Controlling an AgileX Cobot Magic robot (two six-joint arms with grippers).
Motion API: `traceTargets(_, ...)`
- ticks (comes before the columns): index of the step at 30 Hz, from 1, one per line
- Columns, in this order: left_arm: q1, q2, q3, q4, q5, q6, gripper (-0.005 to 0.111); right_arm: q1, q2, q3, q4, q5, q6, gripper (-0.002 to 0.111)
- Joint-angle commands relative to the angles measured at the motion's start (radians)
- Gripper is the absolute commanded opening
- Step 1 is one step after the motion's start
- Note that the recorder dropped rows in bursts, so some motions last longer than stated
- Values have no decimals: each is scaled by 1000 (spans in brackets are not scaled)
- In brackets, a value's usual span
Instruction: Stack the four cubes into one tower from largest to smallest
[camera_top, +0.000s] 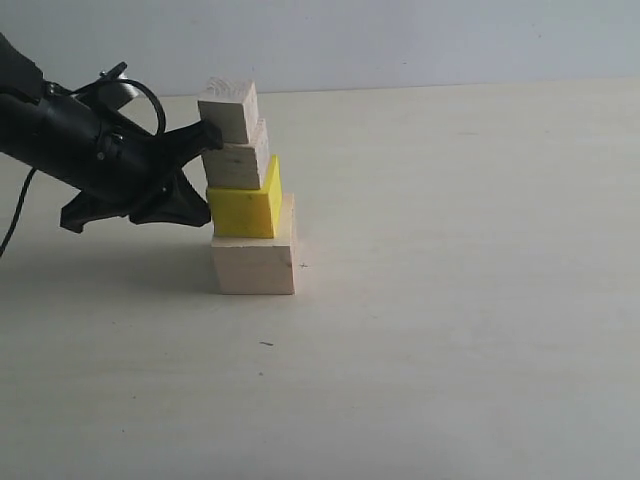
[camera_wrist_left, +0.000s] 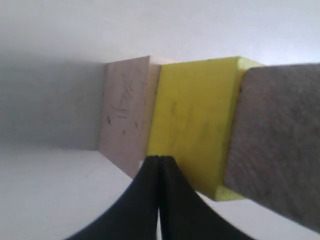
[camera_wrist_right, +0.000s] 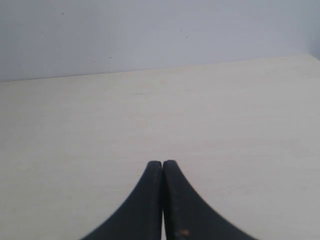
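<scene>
The tower stands left of centre in the exterior view, with the large pale wood cube (camera_top: 253, 263) at the bottom. On it sit the yellow cube (camera_top: 244, 208), the smaller wood cube (camera_top: 237, 163) and the smallest wood cube (camera_top: 229, 107), which sits slightly askew. My left gripper (camera_top: 208, 136) is shut, holds nothing, and its tip is at the tower's left side, level with the yellow cube. In the left wrist view the shut left gripper (camera_wrist_left: 160, 158) points at the yellow cube (camera_wrist_left: 192, 120), which lies between a scuffed pale wood face (camera_wrist_left: 127, 110) and a close, blurred wood face (camera_wrist_left: 277, 145). My right gripper (camera_wrist_right: 163, 163) is shut and holds nothing.
The pale tabletop (camera_top: 450, 300) runs back to a white wall. The left arm (camera_top: 80, 150) and its cable hang over the table's left part. The right wrist view holds only the tabletop (camera_wrist_right: 225, 115) and the wall.
</scene>
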Motion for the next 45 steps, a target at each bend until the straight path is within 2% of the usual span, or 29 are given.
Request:
traceTargets(1,5,0,3,-20,10,11,0,-7,-7,4,-4,-6,-8,0)
traceTargets(17,5,-4,3,15,33,38,0,-7,-7,4,-6,-6,-8,0)
traceTargets(23,59,-84,3,110,62,30,0,-7,-7,4,-6,-6,-8,0)
traceTargets(27,101,-197,3,221,107,30,0,-7,-7,4,-4,-6,-8,0)
traceTargets(31,100,-327,3,332,154,30,0,-7,-7,4,-4,-6,-8,0)
traceTargets(39,94,-624,16,368,193,64,0,-7,-7,4,-6,-6,-8,0)
traceTargets(45,92,-858,106,371,153,89,0,-7,-7,4,-6,-6,-8,0)
